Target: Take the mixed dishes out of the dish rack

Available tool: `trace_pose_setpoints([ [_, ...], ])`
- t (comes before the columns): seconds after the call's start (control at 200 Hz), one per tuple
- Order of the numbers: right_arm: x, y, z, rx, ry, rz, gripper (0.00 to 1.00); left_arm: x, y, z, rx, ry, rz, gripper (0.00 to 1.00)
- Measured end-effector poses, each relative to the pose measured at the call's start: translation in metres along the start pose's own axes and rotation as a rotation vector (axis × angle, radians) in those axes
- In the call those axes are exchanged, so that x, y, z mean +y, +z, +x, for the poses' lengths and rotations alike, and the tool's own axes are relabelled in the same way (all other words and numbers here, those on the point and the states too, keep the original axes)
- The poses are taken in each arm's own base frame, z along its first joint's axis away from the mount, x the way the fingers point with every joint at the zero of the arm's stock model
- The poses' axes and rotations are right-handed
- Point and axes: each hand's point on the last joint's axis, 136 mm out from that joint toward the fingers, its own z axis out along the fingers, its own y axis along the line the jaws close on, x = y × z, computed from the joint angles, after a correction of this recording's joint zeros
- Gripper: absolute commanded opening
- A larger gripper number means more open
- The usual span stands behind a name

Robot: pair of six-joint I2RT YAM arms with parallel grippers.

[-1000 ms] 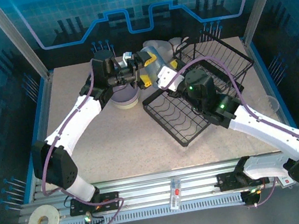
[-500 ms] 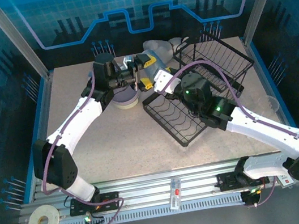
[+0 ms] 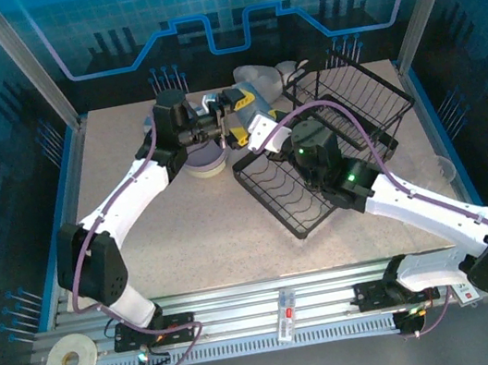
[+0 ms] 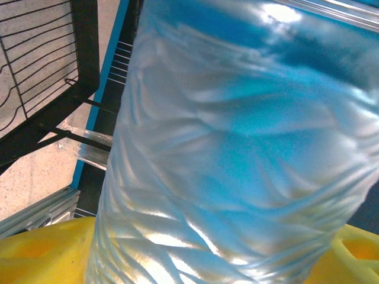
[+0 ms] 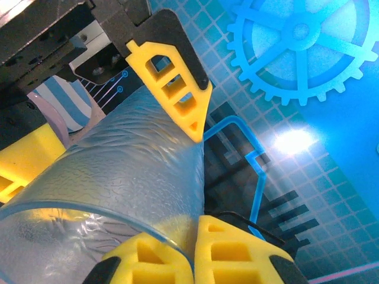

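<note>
Since a second before, the right gripper had snapped shut, and the right arm had slid a little to the left, closer to the left arm. The worktop was pale and speckled. The dish rack was the biggest thing on it. It sat crooked, from the middle of the worktop out toward the far right corner, with its low part of curved plate slots nearest the middle. Both arms reached toward the middle of the far edge and met there, just left of the rack. The lavender bowl sat on the worktop under the left arm's wrist, on top of something pale. In the right wrist view, the blue and white stripes of a plate showed by that bowl. The clear cup was up off the worktop, between the two grippers. The left gripper held it around its wavy side, with one yellow finger on each side. The right gripper pinched the thin rim of the same cup, and the cup's wall was caught between its two fingers. A second cup sat alone near the right edge of the worktop, apart from the rack.
</note>
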Motion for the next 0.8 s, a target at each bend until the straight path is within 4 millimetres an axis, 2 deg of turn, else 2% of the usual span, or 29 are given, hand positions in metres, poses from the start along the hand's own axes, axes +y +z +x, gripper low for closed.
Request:
trace_pose_setpoints([
  [0.01, 0.000, 0.000, 0.000, 0.001, 0.000, 0.001, 0.00, 0.000, 0.000, 0.000, 0.002, 0.004, 0.003, 0.95],
  [0.03, -0.001, 0.000, 0.000, 0.002, 0.000, 0.003, 0.00, -0.001, 0.000, 0.000, 0.005, 0.005, 0.006, 0.99],
  [0.295, -0.012, 0.000, -0.008, -0.019, 0.087, 0.037, 0.00, -0.025, 0.001, 0.003, 0.026, 0.088, 0.100, 0.99],
  [0.6, -0.028, 0.004, -0.009, 0.013, 0.136, 0.075, 0.00, -0.035, 0.000, 0.007, 0.032, 0.186, 0.118, 0.99],
  [0.706, -0.045, 0.002, -0.004, 0.054, 0.162, 0.121, 0.00, -0.044, -0.001, 0.010, 0.028, 0.271, 0.103, 0.99],
  [0.801, -0.071, -0.002, -0.001, 0.088, 0.205, 0.181, 0.00, -0.060, -0.006, 0.018, 0.022, 0.369, 0.110, 0.99],
])
